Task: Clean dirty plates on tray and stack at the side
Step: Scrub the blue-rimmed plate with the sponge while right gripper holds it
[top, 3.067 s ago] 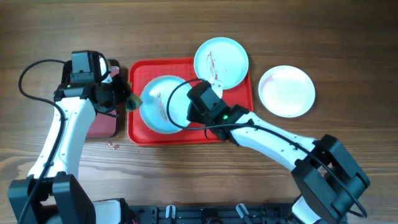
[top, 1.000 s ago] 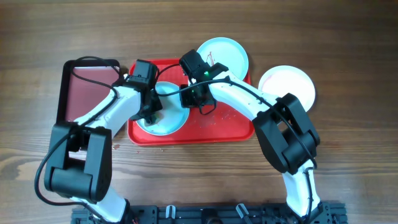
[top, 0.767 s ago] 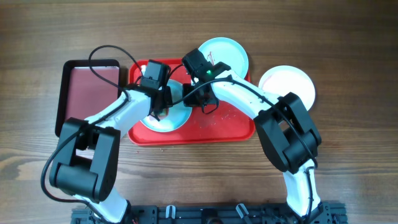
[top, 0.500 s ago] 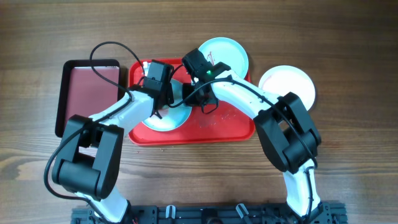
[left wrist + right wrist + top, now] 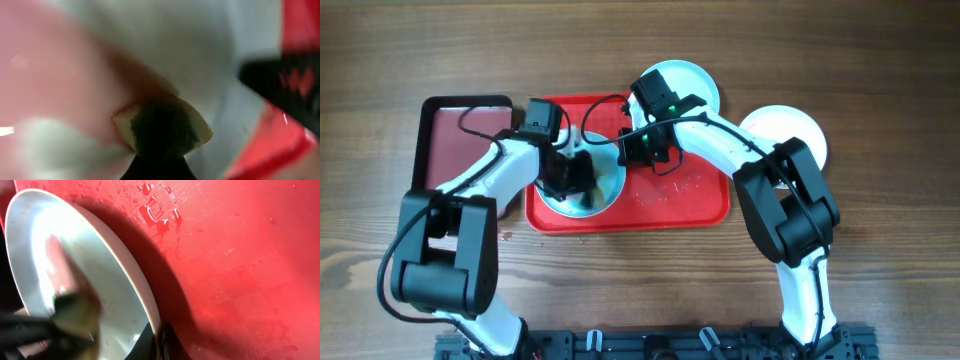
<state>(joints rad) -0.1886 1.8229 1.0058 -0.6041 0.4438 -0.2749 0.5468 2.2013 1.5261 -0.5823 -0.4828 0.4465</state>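
Note:
A pale blue plate (image 5: pixel 605 192) stands tilted on edge over the red tray (image 5: pixel 680 200). My right gripper (image 5: pixel 625 152) is shut on its rim, which shows clamped between the fingers in the right wrist view (image 5: pixel 159 339). My left gripper (image 5: pixel 570 177) is shut on a dark green and yellow sponge (image 5: pixel 162 125) pressed against the plate's face (image 5: pixel 190 45). The sponge (image 5: pixel 75 312) also shows blurred on the plate (image 5: pixel 45 235). A second pale blue plate (image 5: pixel 695 80) lies at the tray's far right corner. A white plate (image 5: pixel 800 125) lies on the table to the right, partly under my right arm.
A smaller black-rimmed maroon tray (image 5: pixel 455 140) lies left of the red tray. Wet drops and smears lie on the red tray floor (image 5: pixel 240 255). My left arm crosses over the red tray's left half, my right arm over its right half.
My left gripper has moved down and right across the plate's face with the sponge. My right arm has shifted slightly forward while still holding the rim.

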